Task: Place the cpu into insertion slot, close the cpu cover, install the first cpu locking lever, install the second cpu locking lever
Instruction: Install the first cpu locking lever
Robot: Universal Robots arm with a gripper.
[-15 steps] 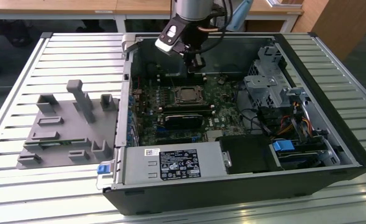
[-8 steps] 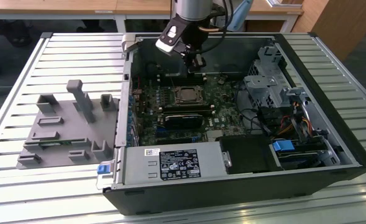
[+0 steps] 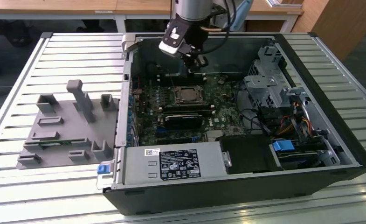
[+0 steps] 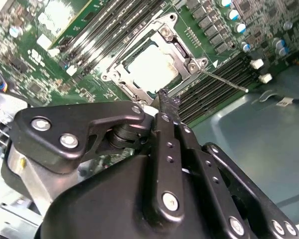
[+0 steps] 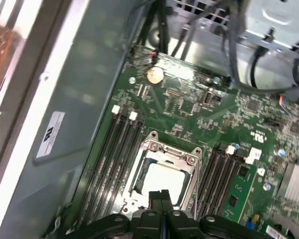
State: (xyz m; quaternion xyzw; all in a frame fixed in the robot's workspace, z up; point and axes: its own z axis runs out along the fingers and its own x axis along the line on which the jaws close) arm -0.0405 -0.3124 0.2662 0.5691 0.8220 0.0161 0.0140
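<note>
Tool (image 5: 162, 194) pinched shut, nothing in it, hovering right at the edge of the cpu cover (image 5: 170, 150), which lies flat over the cpu (image 5: 164, 179).

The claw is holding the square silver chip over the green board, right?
No. The cpu lies in the insertion slot on the green board, framed by the cpu cover; the gripper over it is shut and holds nothing, as the first wrist view shows.

cpu (image 5: 162, 177) face: pale matt metal. cpu cover (image 5: 172, 149): bare shiny steel. gripper (image 5: 162, 195): matt black links, bright screw heads. motherboard (image 5: 189, 104): glossy green. Exterior view, 9 o'clock of case (image 3: 232, 196): matt grey plastic fixture (image 3: 65, 135)
</note>
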